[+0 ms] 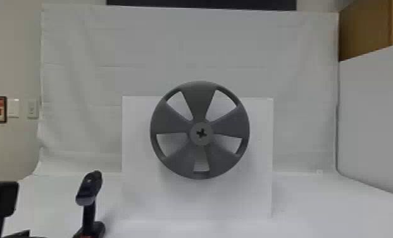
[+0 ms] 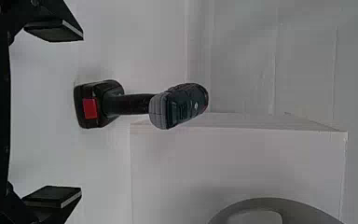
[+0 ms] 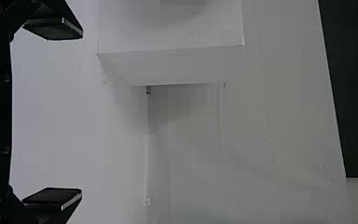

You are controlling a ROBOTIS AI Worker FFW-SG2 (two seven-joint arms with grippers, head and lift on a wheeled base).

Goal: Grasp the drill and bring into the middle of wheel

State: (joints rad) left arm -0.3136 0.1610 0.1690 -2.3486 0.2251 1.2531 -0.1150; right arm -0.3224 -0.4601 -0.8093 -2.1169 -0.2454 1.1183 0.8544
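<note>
Drill [image 1: 89, 190] stands upright on its base on the white table [image 1: 315, 202], to the left of the wheel [image 1: 199, 99] at the front of the white box [image 1: 135, 196]. Farther left is the left gripper [image 1: 1, 201], released, its fingers spread wide; the right gripper [image 3: 81, 114] is released too, with its fingers well apart.

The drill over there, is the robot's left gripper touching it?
Apart. The left wrist view shows a plain gap between the drill and each open finger of the left gripper.
</note>
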